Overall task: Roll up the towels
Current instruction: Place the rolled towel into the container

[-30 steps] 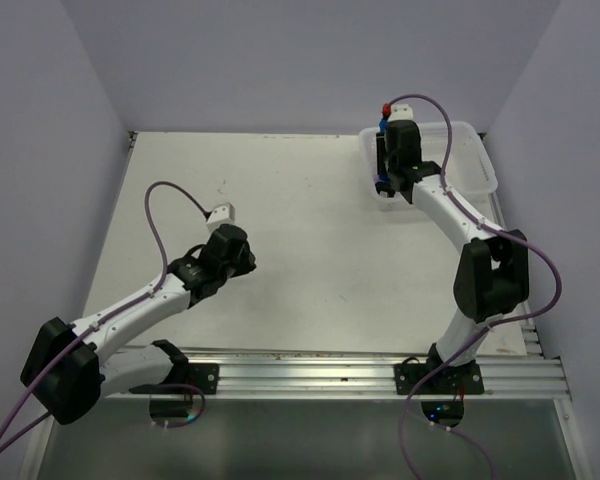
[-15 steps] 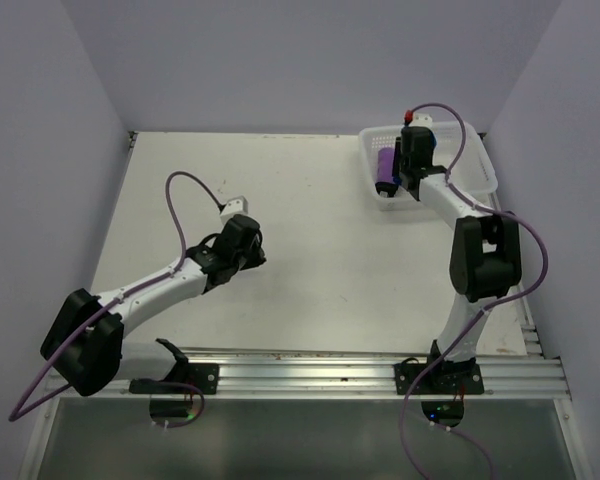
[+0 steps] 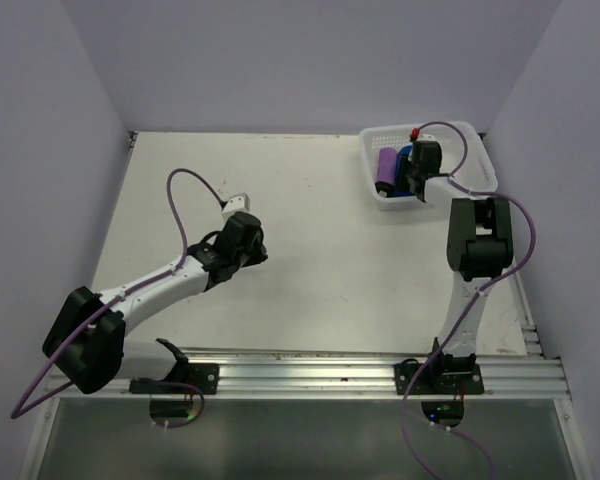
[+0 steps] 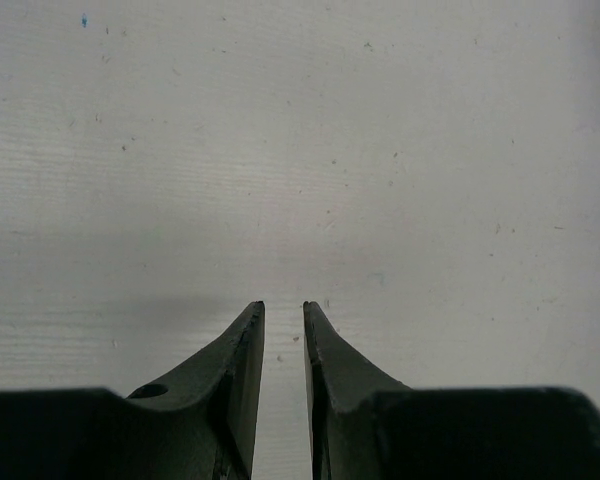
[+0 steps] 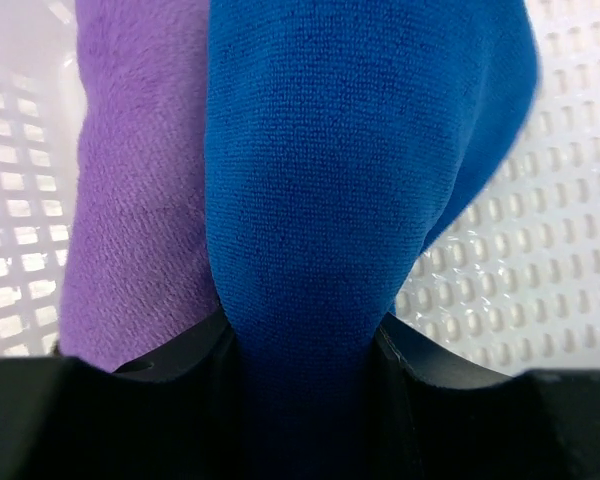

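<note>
The blue towel (image 5: 360, 150) is a roll gripped between the jaws of my right gripper (image 5: 300, 330), inside the white mesh basket (image 5: 540, 280). The purple towel (image 5: 140, 200) lies rolled right beside it on its left, touching it. In the top view the purple roll (image 3: 386, 168) lies in the basket's left part, with the blue towel (image 3: 405, 153) and my right gripper (image 3: 413, 172) just right of it. My left gripper (image 4: 283, 305) hangs over the bare table with its jaws nearly together and nothing between them; it is at centre left in the top view (image 3: 256, 256).
The white basket (image 3: 470, 130) stands at the table's far right corner. The walls close in on the left, back and right. A metal rail (image 3: 380, 375) runs along the near edge, by the arm bases.
My right arm has folded back and its gripper has shifted right and deeper into the basket with the blue towel, uncovering the purple roll. My left arm has stretched slightly forward and right.
</note>
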Controlling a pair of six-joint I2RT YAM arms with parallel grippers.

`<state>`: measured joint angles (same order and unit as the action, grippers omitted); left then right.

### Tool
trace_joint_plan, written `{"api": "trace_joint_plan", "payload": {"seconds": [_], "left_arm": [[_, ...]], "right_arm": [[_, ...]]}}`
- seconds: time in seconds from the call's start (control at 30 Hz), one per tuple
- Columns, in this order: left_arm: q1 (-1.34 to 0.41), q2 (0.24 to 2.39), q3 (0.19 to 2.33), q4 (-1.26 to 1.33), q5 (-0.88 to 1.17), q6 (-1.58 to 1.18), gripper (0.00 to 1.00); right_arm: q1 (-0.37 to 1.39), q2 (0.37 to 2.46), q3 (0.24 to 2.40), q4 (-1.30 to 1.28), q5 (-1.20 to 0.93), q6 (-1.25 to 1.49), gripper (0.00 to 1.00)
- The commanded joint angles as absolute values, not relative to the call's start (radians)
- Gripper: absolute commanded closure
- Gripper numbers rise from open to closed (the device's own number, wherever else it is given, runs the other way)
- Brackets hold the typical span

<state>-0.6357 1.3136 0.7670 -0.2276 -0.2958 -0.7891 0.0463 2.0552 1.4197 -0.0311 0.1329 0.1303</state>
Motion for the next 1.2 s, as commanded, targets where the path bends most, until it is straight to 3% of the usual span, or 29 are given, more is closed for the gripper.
{"api": "trace_joint_plan", "payload": {"seconds": [0.0, 0.13, 0.27, 0.37, 0.57, 0.93, 1.17], "left_arm": [[-0.629, 1.324, 0.805, -0.201, -0.313, -0.765, 0.74], [-0.630, 1.333, 0.807, -0.201, -0.314, -0.765, 0.74], [-0.629, 1.345, 0.811, -0.198, -0.305, -0.767, 0.74], [-0.630, 1.347, 0.811, -0.198, -0.299, -0.769, 0.74], [-0.629, 1.336, 0.802, -0.196, -0.290, -0.770, 0.74], [-0.629, 1.332, 0.801, -0.189, -0.281, -0.779, 0.75], [-0.630, 1.298, 0.798, -0.199, -0.291, -0.792, 0.75]], "right_arm": [[0.029, 2.091, 1.483, 0.003, 0.057, 0.120, 0.93], [0.015, 2.121, 1.520, -0.043, 0.046, 0.118, 0.85], [0.012, 2.105, 1.509, -0.043, 0.041, 0.124, 0.65], [0.014, 2.079, 1.502, -0.043, 0.041, 0.132, 0.56], [0.012, 2.039, 1.493, -0.057, 0.071, 0.141, 0.45], [0.012, 1.977, 1.508, -0.094, 0.112, 0.144, 0.41], [0.012, 1.925, 1.479, -0.063, 0.110, 0.153, 0.31]]}}
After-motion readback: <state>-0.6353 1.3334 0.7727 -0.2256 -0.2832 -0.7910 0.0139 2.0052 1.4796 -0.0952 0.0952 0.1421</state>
